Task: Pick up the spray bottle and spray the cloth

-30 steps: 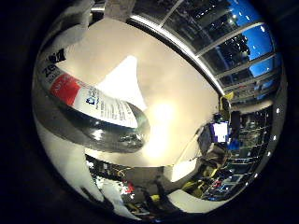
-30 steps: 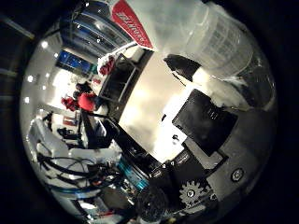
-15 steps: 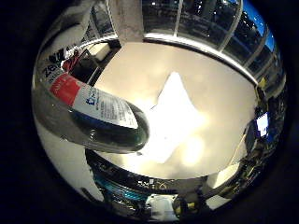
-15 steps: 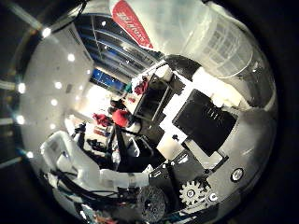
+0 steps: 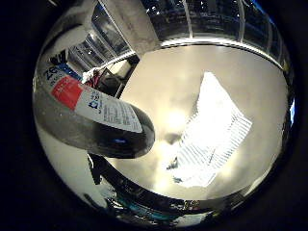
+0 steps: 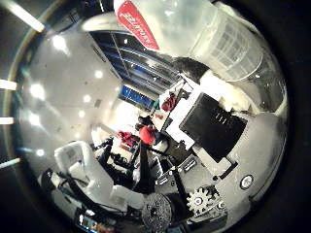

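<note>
Pale table under window wall | spray bottle held by curled hand, lifted, base toward table | cloth lying below.

Hand: white shells with black panels. A white gear and a dark round disc sit at its base.

The clear plastic spray bottle with a red-and-white label is cut off by the view's rim, its nozzle unseen. The robot hand leaves the bottle's ribbed upper part in view. The white striped cloth's near edge washes out in glare on the table.
</note>
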You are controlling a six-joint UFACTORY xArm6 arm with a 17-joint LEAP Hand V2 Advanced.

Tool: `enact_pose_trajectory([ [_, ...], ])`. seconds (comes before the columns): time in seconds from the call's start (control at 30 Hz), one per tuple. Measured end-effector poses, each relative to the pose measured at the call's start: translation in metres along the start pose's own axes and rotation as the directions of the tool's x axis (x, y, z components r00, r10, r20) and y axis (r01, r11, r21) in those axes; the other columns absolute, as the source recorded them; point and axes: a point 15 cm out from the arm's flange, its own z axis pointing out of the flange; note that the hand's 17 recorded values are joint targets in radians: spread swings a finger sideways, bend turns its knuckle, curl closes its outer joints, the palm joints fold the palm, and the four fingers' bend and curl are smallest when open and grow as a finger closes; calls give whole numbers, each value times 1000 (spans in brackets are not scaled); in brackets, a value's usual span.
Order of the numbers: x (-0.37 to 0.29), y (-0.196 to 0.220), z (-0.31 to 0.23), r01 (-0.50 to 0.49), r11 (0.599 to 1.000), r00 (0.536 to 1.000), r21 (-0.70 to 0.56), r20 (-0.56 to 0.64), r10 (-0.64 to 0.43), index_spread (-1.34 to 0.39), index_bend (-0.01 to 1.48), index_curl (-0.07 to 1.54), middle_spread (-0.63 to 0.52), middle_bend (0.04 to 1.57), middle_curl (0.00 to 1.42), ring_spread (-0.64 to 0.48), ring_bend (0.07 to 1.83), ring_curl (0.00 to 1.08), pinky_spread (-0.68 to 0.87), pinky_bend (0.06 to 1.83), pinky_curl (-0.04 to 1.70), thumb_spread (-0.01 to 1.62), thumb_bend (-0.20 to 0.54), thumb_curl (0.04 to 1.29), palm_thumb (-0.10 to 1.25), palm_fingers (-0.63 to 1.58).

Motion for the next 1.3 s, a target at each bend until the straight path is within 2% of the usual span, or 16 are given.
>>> enact_pose_trajectory([
  [0.27,19,21,41,-124,992,984,-2,126,124,-232,1112,909,-102,1435,688,-230,1351,834,-154,1015,1584,791,-18,870,1015,1119],
  [0.43,23,36,75,-143,989,969,-21,199,145,-232,1110,909,-102,1434,687,-228,1354,829,-154,1014,1585,791,-17,870,1015,1121],
  [0.93,43,9,131,5,1000,974,-20,228,0,-233,1110,910,-101,1429,679,-226,1360,820,-153,1012,1561,797,-17,875,1016,1121],
  [1.3,91,29,166,50,997,976,-51,215,-38,-231,1099,905,-94,1426,680,-222,1365,812,-152,1009,1542,798,-17,865,1008,1125],
])
